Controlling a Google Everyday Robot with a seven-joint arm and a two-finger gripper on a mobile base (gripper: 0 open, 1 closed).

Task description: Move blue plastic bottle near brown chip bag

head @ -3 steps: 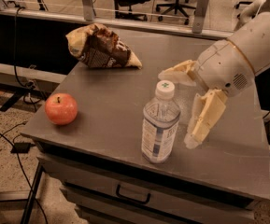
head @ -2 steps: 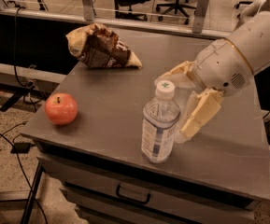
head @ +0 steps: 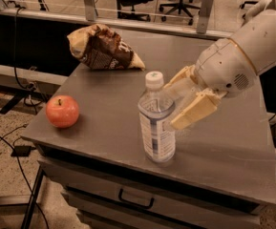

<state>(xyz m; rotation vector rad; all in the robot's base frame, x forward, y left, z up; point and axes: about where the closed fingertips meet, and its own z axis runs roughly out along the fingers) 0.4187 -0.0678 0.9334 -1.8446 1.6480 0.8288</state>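
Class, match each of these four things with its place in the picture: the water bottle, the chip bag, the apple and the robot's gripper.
1. blue plastic bottle
2. brown chip bag
3. red apple
4. gripper

A. lying at the far left of the grey cabinet top
B. at the bottle's right side in the view, jaws open
C. near the front left edge
D. standing upright near the front middle

Pairs: 1-D, 2-A, 3-C, 4-B.

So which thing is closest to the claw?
The bottle: the claw sits right beside it. The apple and bag lie much farther off.
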